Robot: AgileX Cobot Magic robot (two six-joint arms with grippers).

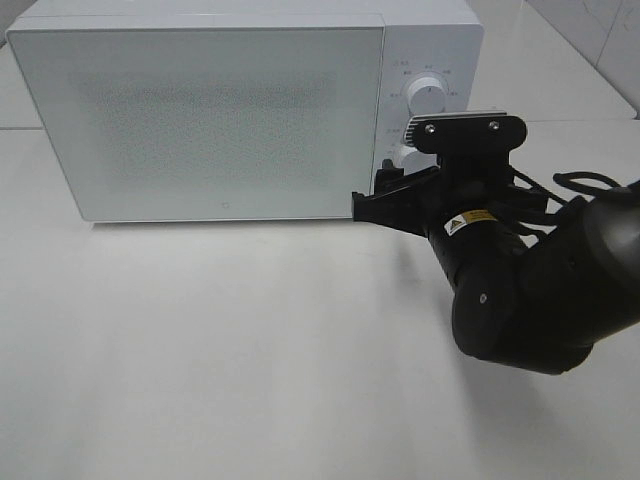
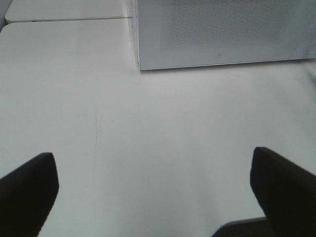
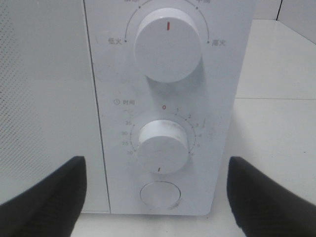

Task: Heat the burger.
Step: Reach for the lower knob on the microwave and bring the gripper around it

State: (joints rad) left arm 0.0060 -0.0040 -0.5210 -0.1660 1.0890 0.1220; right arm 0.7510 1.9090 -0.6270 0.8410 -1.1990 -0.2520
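The right claw point(image 1: 370, 192) is open, its fingers point(image 3: 47, 197) spread to either side of the timer knob point(image 3: 163, 145), close before the microwave point(image 1: 200, 110). Whether they touch it cannot be told. Below the knob is a round button point(image 3: 159, 194), above it a larger dial point(image 3: 168, 47). The left claw point(image 2: 153, 153) gapes wide over bare white table point(image 1: 250, 350), well apart from the microwave's front edge, with open room all round. The door point(image 1: 210, 120) is shut and frosted; the burger shows in no view.
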